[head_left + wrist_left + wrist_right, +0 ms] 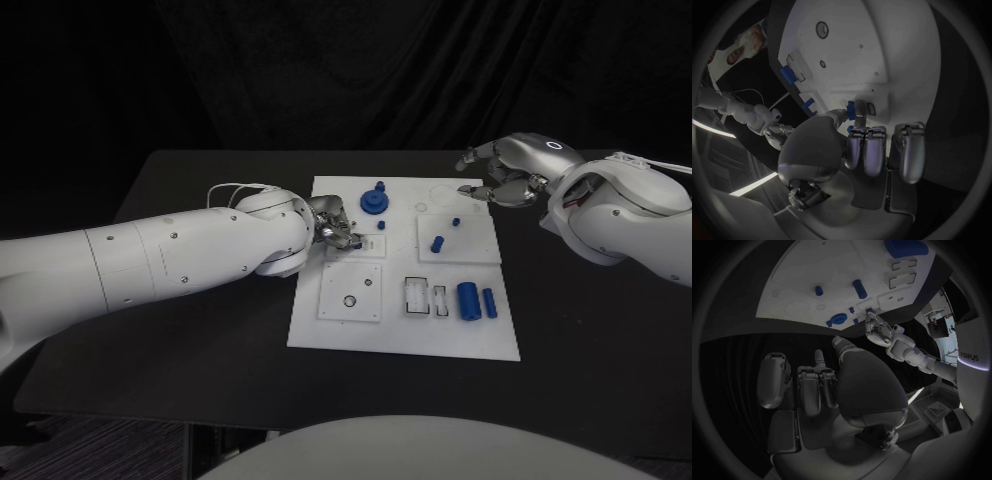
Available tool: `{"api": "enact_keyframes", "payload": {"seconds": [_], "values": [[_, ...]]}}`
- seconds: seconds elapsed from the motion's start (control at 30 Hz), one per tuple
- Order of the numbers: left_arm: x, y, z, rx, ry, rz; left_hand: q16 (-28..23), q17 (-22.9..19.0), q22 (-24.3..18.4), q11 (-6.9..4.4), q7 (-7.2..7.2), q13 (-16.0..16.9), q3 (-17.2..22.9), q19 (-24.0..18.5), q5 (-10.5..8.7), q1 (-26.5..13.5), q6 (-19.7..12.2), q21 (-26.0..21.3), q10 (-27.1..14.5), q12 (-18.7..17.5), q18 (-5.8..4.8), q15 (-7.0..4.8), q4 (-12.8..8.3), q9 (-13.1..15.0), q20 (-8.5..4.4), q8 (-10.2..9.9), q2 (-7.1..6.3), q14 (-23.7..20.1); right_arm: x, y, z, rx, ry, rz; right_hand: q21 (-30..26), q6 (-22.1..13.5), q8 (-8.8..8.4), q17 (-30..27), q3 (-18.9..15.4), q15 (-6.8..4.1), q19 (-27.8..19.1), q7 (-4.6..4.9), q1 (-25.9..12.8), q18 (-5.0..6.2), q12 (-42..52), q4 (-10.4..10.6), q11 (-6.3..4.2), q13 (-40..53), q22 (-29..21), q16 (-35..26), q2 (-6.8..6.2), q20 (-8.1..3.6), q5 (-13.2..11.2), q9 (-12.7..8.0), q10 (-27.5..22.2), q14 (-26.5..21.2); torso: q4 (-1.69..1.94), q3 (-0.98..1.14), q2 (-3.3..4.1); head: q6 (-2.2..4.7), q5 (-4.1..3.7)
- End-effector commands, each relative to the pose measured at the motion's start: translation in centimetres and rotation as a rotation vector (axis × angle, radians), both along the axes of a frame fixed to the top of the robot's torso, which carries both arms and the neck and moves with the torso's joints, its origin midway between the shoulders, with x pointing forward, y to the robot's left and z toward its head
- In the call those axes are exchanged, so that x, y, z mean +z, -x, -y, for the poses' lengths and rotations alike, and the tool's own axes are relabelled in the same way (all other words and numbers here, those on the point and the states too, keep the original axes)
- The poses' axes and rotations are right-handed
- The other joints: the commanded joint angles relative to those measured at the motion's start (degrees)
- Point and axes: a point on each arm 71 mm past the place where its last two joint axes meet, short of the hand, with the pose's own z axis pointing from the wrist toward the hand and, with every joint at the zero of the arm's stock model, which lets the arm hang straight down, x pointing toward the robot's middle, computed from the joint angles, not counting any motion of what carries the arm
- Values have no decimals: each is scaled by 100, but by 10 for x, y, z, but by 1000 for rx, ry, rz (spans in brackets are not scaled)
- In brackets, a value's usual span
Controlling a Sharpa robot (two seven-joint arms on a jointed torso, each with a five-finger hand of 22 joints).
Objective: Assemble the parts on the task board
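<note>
The black table (188, 330) carries the white task board (361, 335) at its middle. The left arm (144, 265) reaches in across the table to the board's far-left part, and the right arm (635, 215) comes to the board's far right corner.

The left hand (329, 226) sits over the board's left side, just beside the round blue part (375, 202) that lies flat on the board. In the left wrist view its fingers (868, 150) curl down over the board and a small blue part (851, 110) shows at their tips, but I cannot tell whether they grip it.

The right hand (508, 170) hovers over the far right corner, fingers (811, 385) curled in, holding nothing.

2 blue cylinders (477, 298) lie side by side near the board's near-right edge. A small blue peg (437, 243) and a smaller blue piece (456, 220) sit on the right side.
</note>
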Motion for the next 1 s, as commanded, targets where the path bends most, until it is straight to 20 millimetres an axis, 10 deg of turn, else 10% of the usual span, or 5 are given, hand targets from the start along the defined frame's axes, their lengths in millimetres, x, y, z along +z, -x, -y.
{"api": "enact_keyframes", "payload": {"seconds": [0.03, 0.3, 1.0], "values": [[-5, 3, 3, -24, 2, -22, 15, 1506, 874, 43, -13, 1504, 13, 130, -259, -82, 8, -40, 587, -2, -23, 41, 21, 15, 54, -44, 37, 600, -2, 0, 1, -17, 5, -9, -27, 37, -38, 1510, 9, 47, -15, 13, 48, -18, 15, -40, 45, 1507, 1059, 17, -10, 37, -6, -5, 607, 599, -3, 5, 2, 0, 8], [-5, 3, 3, -31, 8, -20, 15, 1506, 861, 156, 115, 1504, -324, 102, -1036, -691, -77, -80, 587, -2, -14, 137, 146, -188, 143, -413, 128, 600, -2, 0, 1, -19, 8, -14, -40, 43, -43, 1510, 13, 48, -21, 15, 57, -15, 15, -51, 46, 1507, 1056, 17, -8, 37, -7, -15, 607, 599, 1, 3, 5, 0, 23], [-5, 2, 1, -40, 11, -22, 15, 1506, 870, 198, 149, 1504, -1017, 91, -1263, -1334, -151, -117, 587, -2, -5, 181, 149, 22, 197, -445, 290, 600, -3, 0, 1, -22, 14, -23, -65, 45, -46, 1510, 16, 49, -32, 14, 62, -10, 15, -58, 46, 1507, 1049, 17, -8, 38, -7, -20, 607, 599, -1, 2, 1, 0, 27]]}}
